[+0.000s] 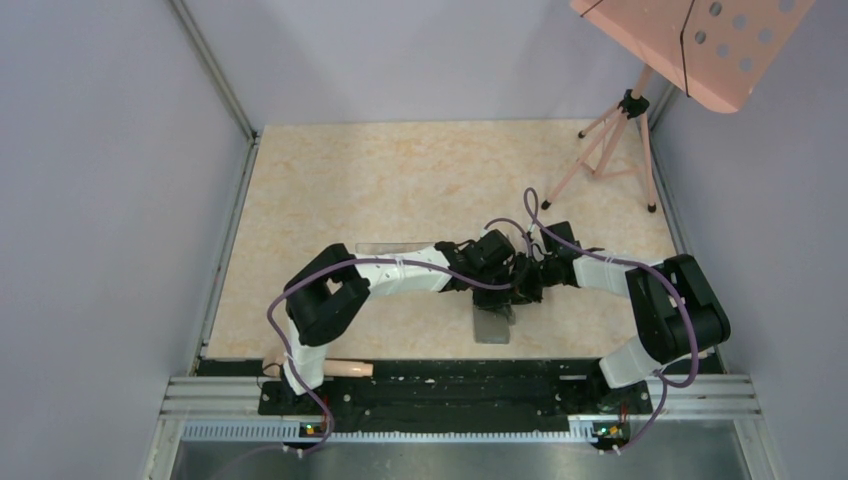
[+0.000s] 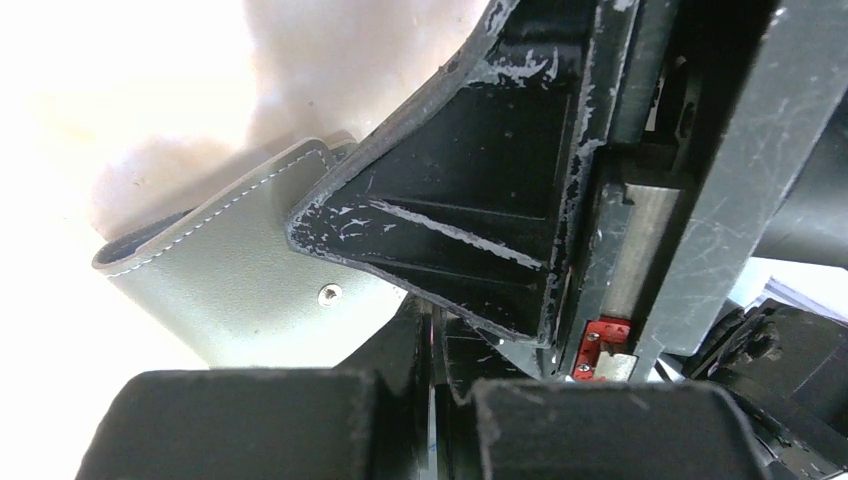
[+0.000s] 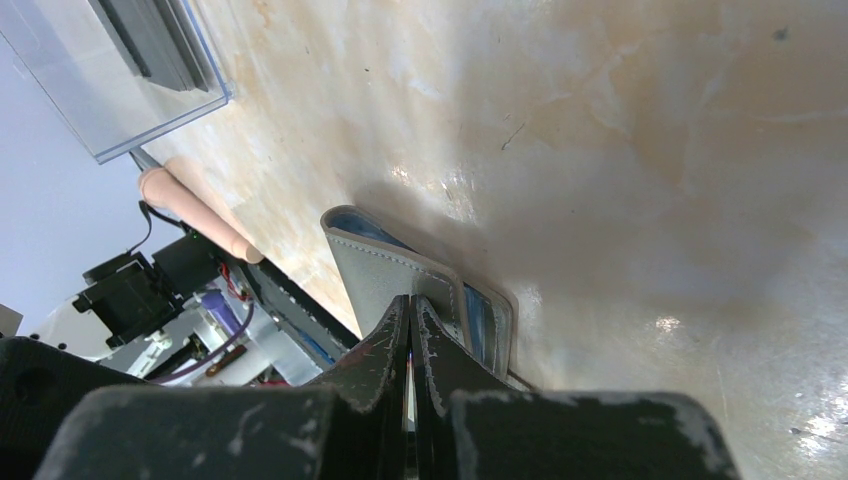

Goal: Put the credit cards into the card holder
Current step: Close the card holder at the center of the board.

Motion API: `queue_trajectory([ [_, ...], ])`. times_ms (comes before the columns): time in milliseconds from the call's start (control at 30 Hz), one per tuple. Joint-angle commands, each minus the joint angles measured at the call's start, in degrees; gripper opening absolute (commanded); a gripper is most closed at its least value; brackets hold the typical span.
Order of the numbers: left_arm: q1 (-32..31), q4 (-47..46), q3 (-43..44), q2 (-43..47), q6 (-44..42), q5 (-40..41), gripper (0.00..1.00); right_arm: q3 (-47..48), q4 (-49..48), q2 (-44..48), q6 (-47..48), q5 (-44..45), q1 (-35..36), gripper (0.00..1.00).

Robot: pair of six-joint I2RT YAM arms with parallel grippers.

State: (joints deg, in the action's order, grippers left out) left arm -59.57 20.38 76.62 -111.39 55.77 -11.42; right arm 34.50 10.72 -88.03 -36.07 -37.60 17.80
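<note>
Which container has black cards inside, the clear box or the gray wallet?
The clear box: dark cards show through its wall; the wallet shows only blue lining.

Arms (image 1: 400,272) white-and-black; purple cables (image 1: 271,312); jaws black, scuffed.

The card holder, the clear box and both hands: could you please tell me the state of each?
card holder: slightly open, blue lining showing.
clear box: dark credit cards inside.
right hand: shut on the card holder's flap.
left hand: fingers close together; grasp unclear.
</note>
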Motion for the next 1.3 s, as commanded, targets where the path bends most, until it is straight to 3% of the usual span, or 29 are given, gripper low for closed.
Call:
queue_trajectory([
  [0,0.5,-1.7,1.6,1.2,-1.1,3.8,0.00,-2.2,3.7,-0.6,2.5,5.7,0.9,0.00],
  [867,1.6,-2.5,-5.5,6.5,-1.2,4.8,0.00,-0.3,6.3,3.1,3.8,6.6,0.6,0.00],
  [1267,2.7,-2.8,-6.8,4.2,0.6,0.4,0.00,0.0,7.1,3.6,4.3,7.0,0.7,0.00],
])
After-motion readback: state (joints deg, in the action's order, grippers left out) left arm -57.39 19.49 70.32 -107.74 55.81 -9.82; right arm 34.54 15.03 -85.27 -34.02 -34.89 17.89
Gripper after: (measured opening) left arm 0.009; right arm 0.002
